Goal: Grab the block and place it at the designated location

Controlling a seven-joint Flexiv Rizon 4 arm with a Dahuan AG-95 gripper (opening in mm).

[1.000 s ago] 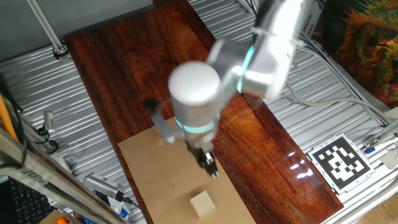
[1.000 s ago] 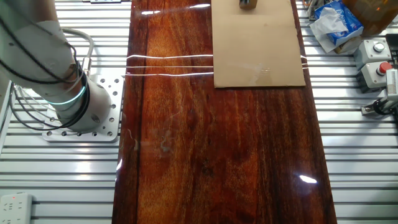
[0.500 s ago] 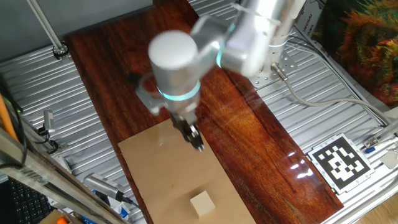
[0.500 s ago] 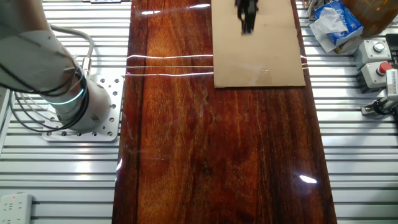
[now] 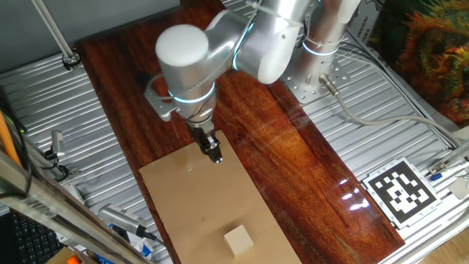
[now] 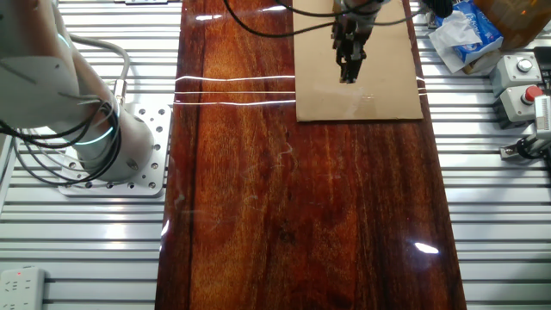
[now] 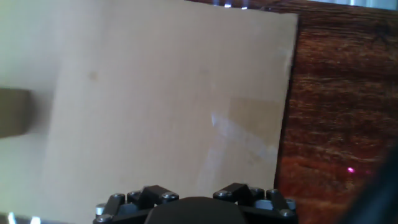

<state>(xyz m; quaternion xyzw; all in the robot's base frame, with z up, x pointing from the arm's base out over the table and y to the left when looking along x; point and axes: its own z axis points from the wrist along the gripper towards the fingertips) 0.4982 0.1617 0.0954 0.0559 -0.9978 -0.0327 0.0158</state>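
The block (image 5: 238, 239), a small pale tan wooden cube, lies on the near end of the large tan sheet (image 5: 183, 191). In the hand view it is a blurred brown patch at the left edge (image 7: 12, 112). It is out of frame in the other fixed view. My gripper (image 5: 214, 152) hangs over the sheet's far edge, well away from the block. Its fingers are wide open with nothing between them. It also shows over the sheet (image 6: 387, 77) in the other fixed view (image 6: 348, 76). I cannot make out the black dot on the sheet.
The sheet lies on a dark red wooden board (image 5: 286, 169) between ribbed metal surfaces. A black-and-white square tag (image 5: 401, 192) sits to the right. The arm's base (image 6: 103, 146) stands left of the board, and a crumpled bag (image 6: 465, 30) and button boxes lie to the right.
The arm has swung away from the block. The gripper moved along the sheet from near the block to the sheet's far edge. The block has not moved.
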